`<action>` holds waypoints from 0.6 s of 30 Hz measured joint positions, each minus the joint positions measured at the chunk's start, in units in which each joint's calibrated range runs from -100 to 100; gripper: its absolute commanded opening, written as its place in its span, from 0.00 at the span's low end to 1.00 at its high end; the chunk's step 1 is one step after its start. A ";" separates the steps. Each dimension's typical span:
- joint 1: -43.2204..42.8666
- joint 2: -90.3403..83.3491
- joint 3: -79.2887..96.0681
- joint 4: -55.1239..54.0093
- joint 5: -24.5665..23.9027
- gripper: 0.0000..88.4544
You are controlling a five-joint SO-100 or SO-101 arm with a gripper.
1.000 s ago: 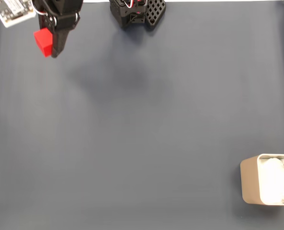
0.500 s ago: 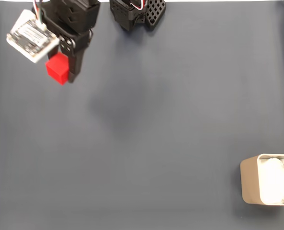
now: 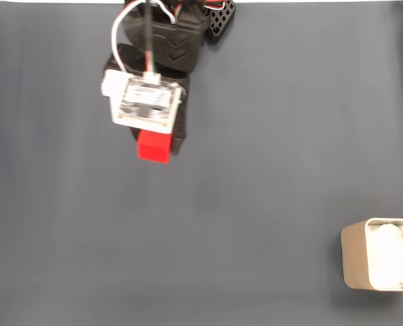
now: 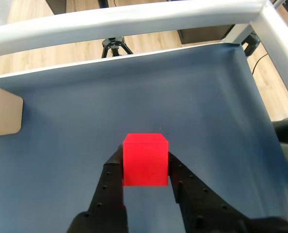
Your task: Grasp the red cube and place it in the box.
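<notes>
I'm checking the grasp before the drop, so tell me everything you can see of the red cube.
The red cube is small, bright red, plain-faced and sharp-edged, with a matte, plastic-like look. In the wrist view it sits upright, clamped between the hand's two black fingers, which press its left and right faces; nothing else touches it. In the fixed view the cube hangs over the dark mat, upper left of centre, far from the box at the lower right.

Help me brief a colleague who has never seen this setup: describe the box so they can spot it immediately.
Start from the dark blue-grey mat that covers the table in the fixed view and follow it to the lower right corner. The box sits there, partly cut off by the picture's right edge. It is a pale beige container with rounded corners and white lumpy padding inside, far from the red cube in the pincer.
</notes>
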 measured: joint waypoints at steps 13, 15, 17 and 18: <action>-16.25 9.64 -12.21 0.00 -0.49 0.07; -17.80 11.29 -14.10 0.00 -0.49 0.07; -19.21 12.77 -16.09 0.00 -0.49 0.07; -19.96 13.72 -17.09 0.00 -0.49 0.07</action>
